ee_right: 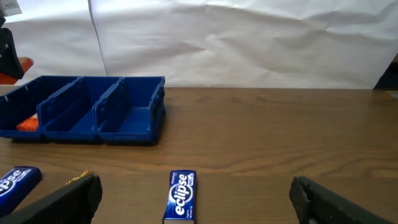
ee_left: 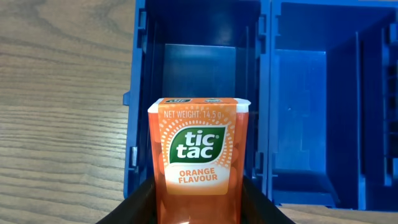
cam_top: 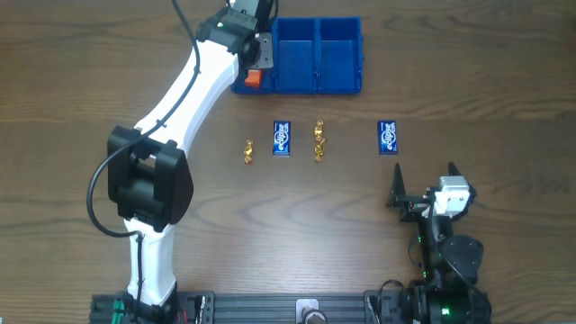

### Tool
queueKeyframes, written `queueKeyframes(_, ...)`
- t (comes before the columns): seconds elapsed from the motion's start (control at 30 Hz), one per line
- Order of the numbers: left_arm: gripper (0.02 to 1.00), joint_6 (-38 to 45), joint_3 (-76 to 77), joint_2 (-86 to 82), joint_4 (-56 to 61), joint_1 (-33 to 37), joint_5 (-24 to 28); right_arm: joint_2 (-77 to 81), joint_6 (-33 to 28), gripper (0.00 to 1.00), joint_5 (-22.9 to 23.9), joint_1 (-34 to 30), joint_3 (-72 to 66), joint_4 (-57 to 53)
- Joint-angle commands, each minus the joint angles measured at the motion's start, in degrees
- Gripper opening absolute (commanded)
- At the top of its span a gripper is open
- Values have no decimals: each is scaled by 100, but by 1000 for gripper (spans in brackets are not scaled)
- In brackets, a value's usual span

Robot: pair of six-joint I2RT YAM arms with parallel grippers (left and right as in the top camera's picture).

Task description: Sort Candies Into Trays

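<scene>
left claw (ee_left: 199, 206) clamped on orange candy box (ee_left: 200, 155) over blue tray (ee_left: 140, 74) | right claw (cam_top: 424, 180) wide open, empty

Left hand (cam_top: 256, 68) holds orange box (cam_top: 253, 79) (over blue tray (cam_top: 342, 89)).

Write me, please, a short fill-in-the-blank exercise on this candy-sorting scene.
The left claw is shut on the ___ candy box.
The blue tray has ___ compartments.
___ blue packets lie on the table.
The right claw stands ___ and empty.
Missing words: orange; three; two; open.
</scene>
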Motion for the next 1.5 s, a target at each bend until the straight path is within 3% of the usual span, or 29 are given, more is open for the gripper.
queueKeyframes(0.03, 310, 166, -9, 72, 11, 11, 103, -31, -83, 1000, -20, -24, -24, -17)
queueKeyframes(0.3, 382, 164, -9, 72, -4, 31, 103, -31, -83, 998, -20, -24, -24, -17)
queueKeyframes(0.33, 443, 162, -9, 74, -4, 42, 103, -31, -83, 1000, -20, -24, -24, -17)
queueKeyframes(0.43, 763, 160, -9, 72, -37, 63, 103, -31, -83, 1000, -20, -24, -24, -17)
queueKeyframes(0.53, 915, 92, -9, 39, -48, 94, 129, -31, -83, 1000, -20, -24, -24, -17)
queueKeyframes(0.77, 901, -4, -131, -1539, 28, 127, -181, -31, -83, 1000, -20, -26, -24, -17)
queueKeyframes(1.07, 897, 459, -3104, -5337, 1915, 706, -302, -31, -83, 1000, -20, -24, -24, -20)
queueKeyframes(1.5, 882, 1528, -7578, -9586, 3436, 2417, 975, -31, -83, 1000, -20, -24, -24, -17)
